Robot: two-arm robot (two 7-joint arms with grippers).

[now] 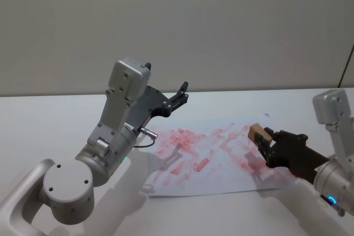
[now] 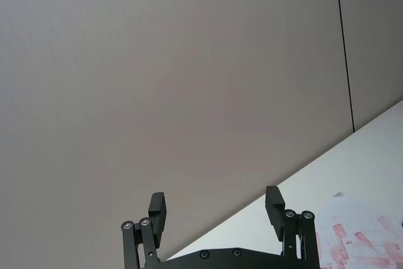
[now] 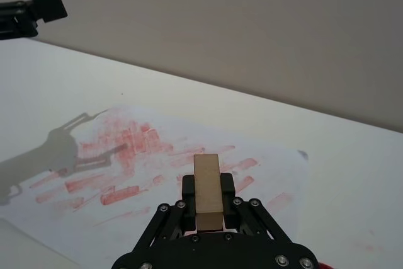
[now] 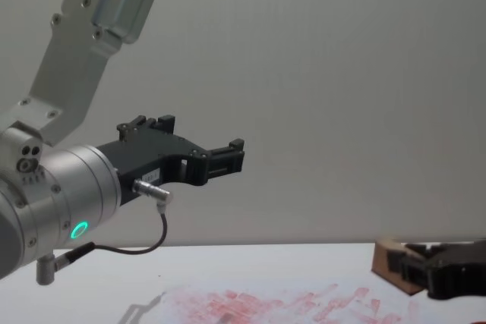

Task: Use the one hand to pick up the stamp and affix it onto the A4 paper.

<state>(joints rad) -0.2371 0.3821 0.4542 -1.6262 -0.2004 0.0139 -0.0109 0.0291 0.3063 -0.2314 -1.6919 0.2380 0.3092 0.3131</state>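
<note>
Right gripper (image 1: 264, 139) comes in from the right edge of the table (image 1: 55, 120), jaws clamped on the stamp (image 1: 258, 132), a small wood-coloured block. The block sticks out past the fingertips, gripped on its two sides, as the right wrist view shows (image 3: 206, 177). The stamp is held in the air over the right part of the paper (image 1: 210, 164), not touching it; its shadow falls on the sheet below. The paper is a white sheet lying flat on the table, covered with smeared red rectangular prints. In the chest view the stamp (image 4: 383, 259) sits at the lower right, above the red marks. Left gripper (image 1: 182, 93) is raised high over the paper's far left corner, pointing towards the wall (image 2: 189, 61), jaws wide apart and empty (image 2: 214, 203).
</note>
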